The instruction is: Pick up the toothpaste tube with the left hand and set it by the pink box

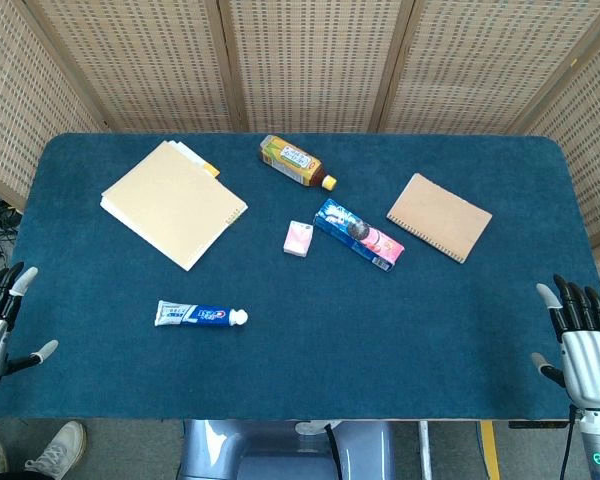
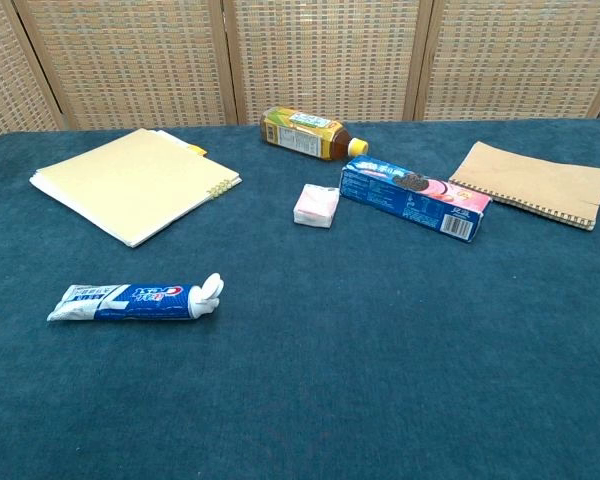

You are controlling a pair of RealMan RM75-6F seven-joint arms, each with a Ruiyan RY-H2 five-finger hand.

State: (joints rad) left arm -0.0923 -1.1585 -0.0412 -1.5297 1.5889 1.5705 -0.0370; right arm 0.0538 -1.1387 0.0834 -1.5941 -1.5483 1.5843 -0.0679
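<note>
Left hand: the left hand (image 1: pixel 0 320) hangs at the table's left edge, well apart from the toothpaste tube (image 1: pixel 201 315), fingers spread wide, holding nothing.
Right hand: the right hand (image 1: pixel 580 340) stands at the far right edge, fingers up and apart, empty.
Tube axis: the toothpaste tube lies flat, long axis left to right, white cap toward the right hand.
Tube place: on the blue table (image 1: pixel 400 340), well short of the pink box (image 1: pixel 298 238).
Beyond: the blue carton (image 1: pixel 358 235) lies just beside the pink box.
</note>
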